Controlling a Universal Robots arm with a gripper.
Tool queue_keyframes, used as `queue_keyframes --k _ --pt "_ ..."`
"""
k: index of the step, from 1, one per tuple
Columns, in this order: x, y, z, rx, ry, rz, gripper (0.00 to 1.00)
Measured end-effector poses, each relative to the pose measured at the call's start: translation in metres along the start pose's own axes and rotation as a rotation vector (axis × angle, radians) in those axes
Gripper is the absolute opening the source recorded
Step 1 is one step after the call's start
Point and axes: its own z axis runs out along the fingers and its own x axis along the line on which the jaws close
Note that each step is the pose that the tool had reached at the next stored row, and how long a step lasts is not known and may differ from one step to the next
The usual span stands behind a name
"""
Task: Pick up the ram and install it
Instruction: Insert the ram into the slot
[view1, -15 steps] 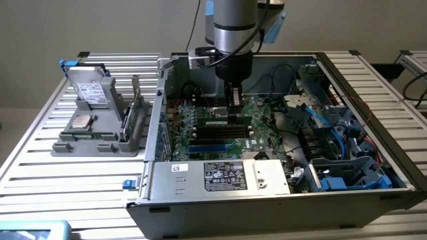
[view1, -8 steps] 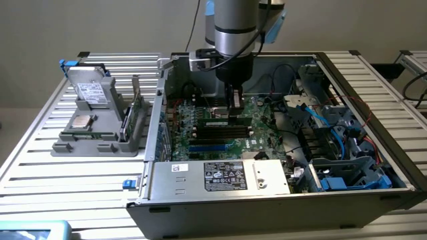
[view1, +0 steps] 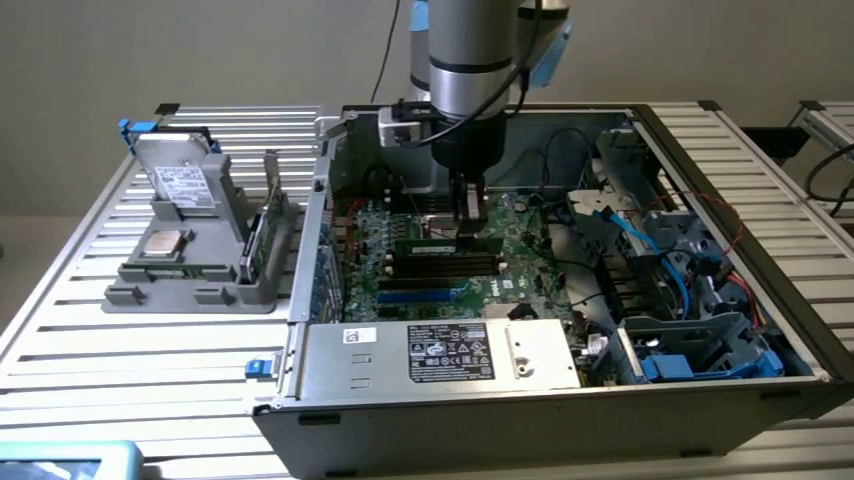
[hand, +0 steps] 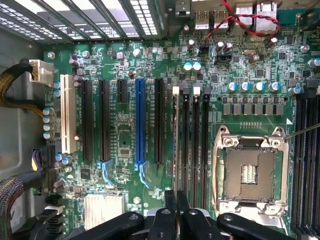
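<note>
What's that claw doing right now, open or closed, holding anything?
Gripper: closed, holding the ram.

The ram (view1: 441, 246), as I see it from the console: a thin, long dark-green stick, standing level on its long edge, pinched mid-length by the gripper (view1: 470, 232) at the black memory slots (view1: 441, 268), parallel to them. Whether it is seated, I cannot tell.
</note>
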Motion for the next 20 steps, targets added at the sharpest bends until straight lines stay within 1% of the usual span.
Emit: queue_keyframes --k 9,12,16,20 --pt "-0.0007 0.0003 0.0063 0.0000 0.0004 0.000 0.13" --pt "0.0003 0.0004 0.0069 -0.0001 0.0012 0.000 0.13" --pt "0.0001 0.0005 0.0095 0.0000 0.0010 0.000 0.13" --pt "-0.0007 0.0005 0.0098 0.0000 0.0010 0.000 0.13"
